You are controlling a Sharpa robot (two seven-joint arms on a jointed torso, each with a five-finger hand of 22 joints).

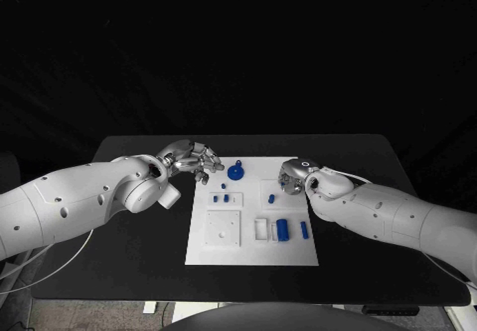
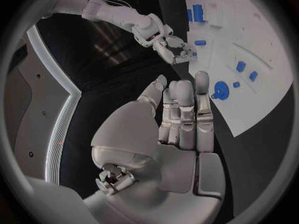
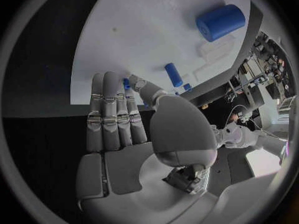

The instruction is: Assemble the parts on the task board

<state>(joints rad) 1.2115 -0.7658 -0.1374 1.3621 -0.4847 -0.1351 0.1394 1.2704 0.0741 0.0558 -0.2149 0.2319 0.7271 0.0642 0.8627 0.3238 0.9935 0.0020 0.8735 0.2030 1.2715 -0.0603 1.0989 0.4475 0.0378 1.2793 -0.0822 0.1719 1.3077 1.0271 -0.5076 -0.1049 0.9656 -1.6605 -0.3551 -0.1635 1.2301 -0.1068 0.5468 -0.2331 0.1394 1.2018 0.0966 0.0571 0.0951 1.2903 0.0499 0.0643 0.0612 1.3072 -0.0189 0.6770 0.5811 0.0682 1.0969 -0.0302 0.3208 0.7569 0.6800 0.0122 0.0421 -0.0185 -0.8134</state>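
Plainly, both hands — left (image 1: pixel 191 160), right (image 1: pixel 295 175) — hold nothing, fingers extended, over one task board (image 1: pixel 254 249).

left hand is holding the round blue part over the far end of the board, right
Not quite. The left hand holds nothing: its fingers are straight and apart, as the left wrist view shows. The round blue part lies on the far end of the task board, beside that hand.

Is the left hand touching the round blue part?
Apart. In the left wrist view, white board shows between the left hand's fingertips and the round blue part.
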